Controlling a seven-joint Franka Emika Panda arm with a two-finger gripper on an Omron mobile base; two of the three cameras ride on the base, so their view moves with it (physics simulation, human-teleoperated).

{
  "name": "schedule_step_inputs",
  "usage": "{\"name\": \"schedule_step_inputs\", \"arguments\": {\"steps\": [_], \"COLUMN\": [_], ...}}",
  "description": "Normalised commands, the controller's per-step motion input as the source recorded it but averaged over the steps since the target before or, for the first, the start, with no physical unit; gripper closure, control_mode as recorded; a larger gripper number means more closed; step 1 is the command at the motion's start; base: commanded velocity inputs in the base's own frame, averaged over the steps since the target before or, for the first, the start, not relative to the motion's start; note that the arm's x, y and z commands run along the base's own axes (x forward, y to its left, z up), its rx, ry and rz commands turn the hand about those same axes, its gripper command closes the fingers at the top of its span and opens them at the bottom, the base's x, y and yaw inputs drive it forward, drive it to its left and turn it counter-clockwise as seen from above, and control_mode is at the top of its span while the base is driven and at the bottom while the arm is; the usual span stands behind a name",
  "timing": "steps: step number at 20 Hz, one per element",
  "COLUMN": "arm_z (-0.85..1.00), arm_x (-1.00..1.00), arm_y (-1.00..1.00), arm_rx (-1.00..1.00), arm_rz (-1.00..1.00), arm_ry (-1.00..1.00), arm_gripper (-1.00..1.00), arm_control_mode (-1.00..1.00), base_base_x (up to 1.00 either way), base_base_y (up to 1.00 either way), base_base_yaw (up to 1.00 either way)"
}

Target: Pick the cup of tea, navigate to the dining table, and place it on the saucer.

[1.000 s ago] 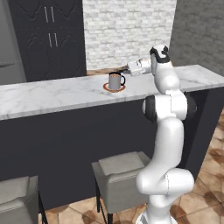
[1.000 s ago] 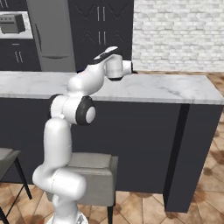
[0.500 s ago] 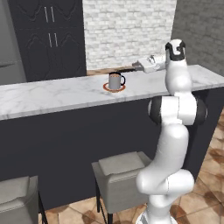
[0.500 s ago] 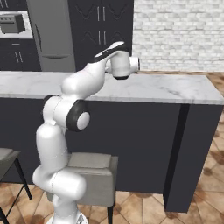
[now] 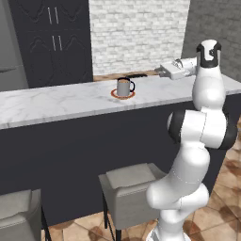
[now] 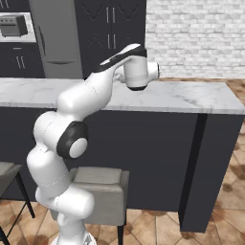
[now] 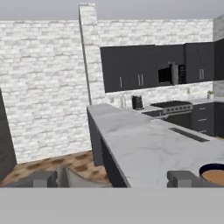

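Long bar-like table (image 5: 56, 101) with white grey-veined marble top and dark near-black base. On it: small flat round saucer (image 5: 123, 95) with orange-brown rim. Small grey cylindrical cup of tea (image 5: 124, 87) with dark handle stands upright on the saucer, handle pointing right. Two grey stools on the tiled floor against the base.

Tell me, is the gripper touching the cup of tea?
Apart. In the left base view, bare marble lies between the gripper and the cup of tea, which sits on the saucer.
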Motion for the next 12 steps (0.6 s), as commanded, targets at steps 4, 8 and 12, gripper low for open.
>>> {"name": "schedule_step_inputs", "arguments": {"steps": [4,8,12], "arm_z": [0.06,0.00,-0.01], "arm_x": [-0.89,-0.86,-0.69], "arm_y": [-0.08,-0.05,-0.01], "arm_rx": [-0.09,-0.15,-0.24], "arm_rz": [-0.05,-0.06,-0.10], "arm_ry": [0.10,0.12,0.16], "arm_gripper": [-1.00,-1.00,-1.00], "arm_control_mode": [-1.00,-1.00,-1.00], "base_base_x": [0.00,0.00,0.00], "base_base_y": [0.00,0.00,0.00], "base_base_yaw": [0.00,0.00,0.00]}}
